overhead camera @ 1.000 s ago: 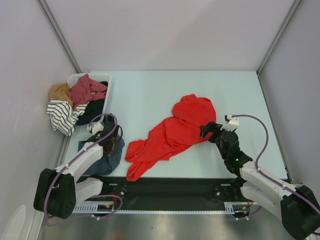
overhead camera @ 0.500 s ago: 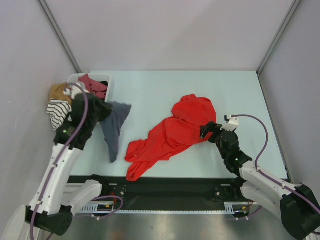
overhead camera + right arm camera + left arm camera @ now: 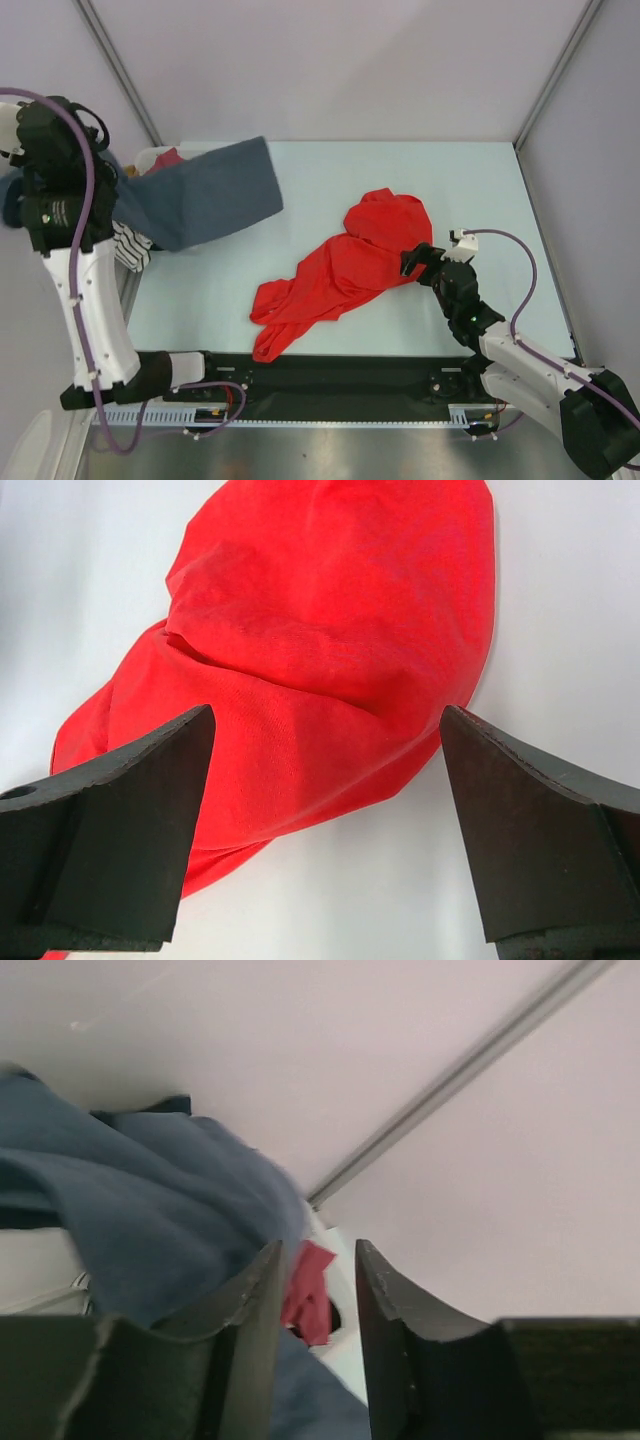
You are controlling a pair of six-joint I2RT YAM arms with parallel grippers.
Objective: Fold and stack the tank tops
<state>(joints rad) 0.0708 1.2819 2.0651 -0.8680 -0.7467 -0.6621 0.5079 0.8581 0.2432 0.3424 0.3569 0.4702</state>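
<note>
A: Top view: how far along?
B: Nothing folded, nothing stacked. The red tank top lies crumpled mid-worktop. The navy tank top is airborne, fanned out beside the basket, with the left arm reared high.
A: Left wrist?
B: The left pincer shows a narrow gap, navy cloth against one finger's outer side. Whether it grips, cannot tell.
A: Right wrist?
B: The right pincer gapes wide, empty, at the red tank top's edge.
A: Against half a second back?
B: The navy tank top hung lower and bunched; the left arm has swung up. The red tank top and right pincer are unchanged
</note>
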